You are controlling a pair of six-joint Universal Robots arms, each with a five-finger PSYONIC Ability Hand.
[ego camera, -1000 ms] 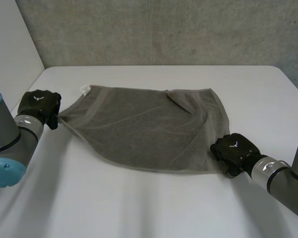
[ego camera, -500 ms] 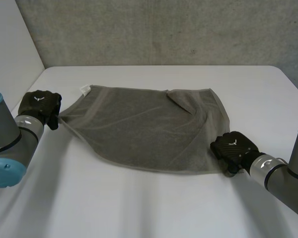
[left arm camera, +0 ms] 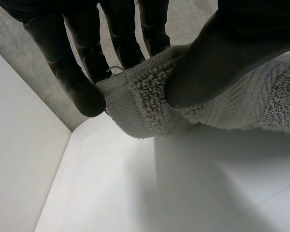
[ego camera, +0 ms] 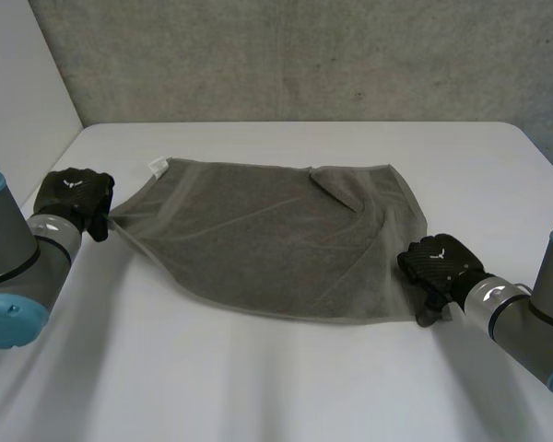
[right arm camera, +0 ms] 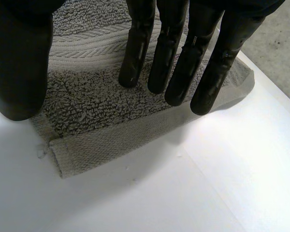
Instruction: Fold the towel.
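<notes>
1. On the white table [ego camera: 258, 387], one grey towel [ego camera: 276, 239] lies spread almost flat. Its long axis runs across from the robot's left to its right, and it sits a little askew.
2. The near edge is the one the coming move turns on, I judge, because each of its two corners has a hand at it. The towel's body lies away from both hands, toward the far side of the table.
3. The left hand [ego camera: 72, 193] is at the near left corner. Its thumb [left arm camera: 222, 53] and fingers [left arm camera: 82, 82] pinch that corner between them, so this end is secured.
4. The right hand [ego camera: 438, 262] is at the near right corner. Its fingers [right arm camera: 176, 58] are straight and poised over the terry, with the thumb spread wide beside them. The corner lies flat on the table, not gripped.
5. The right side therefore needs a grasp before the edge can be carried over.
6. Count: one towel, two hands, one small white tag [ego camera: 157, 166] at the far left corner, and one far right corner flipped over onto the towel.
</notes>
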